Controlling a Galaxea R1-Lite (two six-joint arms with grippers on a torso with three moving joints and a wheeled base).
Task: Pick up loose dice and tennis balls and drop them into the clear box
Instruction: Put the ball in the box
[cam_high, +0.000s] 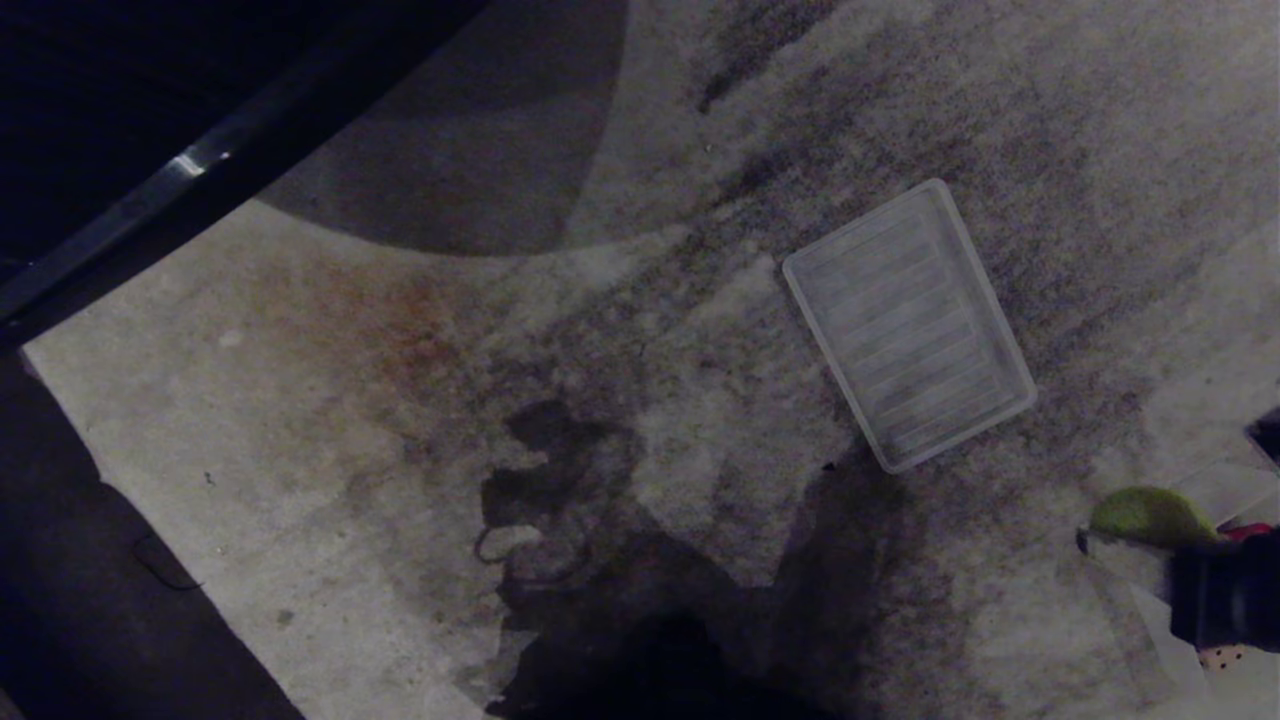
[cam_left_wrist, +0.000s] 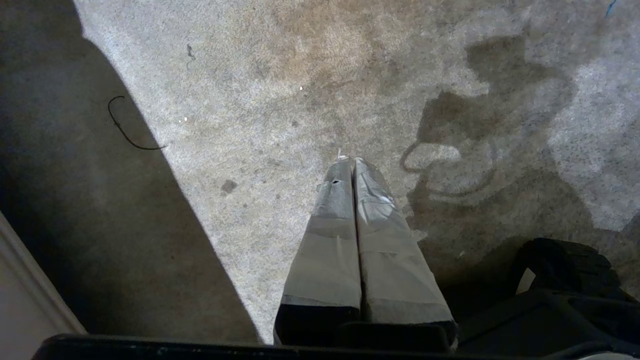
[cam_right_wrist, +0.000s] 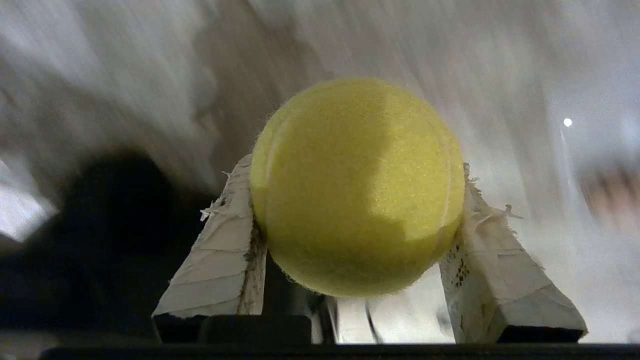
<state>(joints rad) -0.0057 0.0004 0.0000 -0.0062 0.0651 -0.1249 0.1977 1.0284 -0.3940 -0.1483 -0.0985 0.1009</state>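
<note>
Gripping a tennis ball (cam_right_wrist: 356, 187) between its two tape-wrapped fingers (cam_right_wrist: 220, 265), the right claw (cam_right_wrist: 357, 200) shows at the right edge of the head view, low in the picture, with the ball's yellow-green top poking out just above the dark wrist. In the wrist view the ball fills the space between the fingers, both pads pressed to its sides, and the background behind it is smeared. Just beside the wrist, a bit of red (cam_high: 1245, 531) and a pale dotted surface (cam_high: 1225, 657) peek out; what they are cannot be told. Farther off and to the left of the claw, a flat ribbed translucent lid (cam_high: 908, 323) lies on the stained carpet (cam_high: 350, 400). The left claw (cam_left_wrist: 354, 162) hangs over bare carpet on the left, its fingers pressed together on nothing.
</note>
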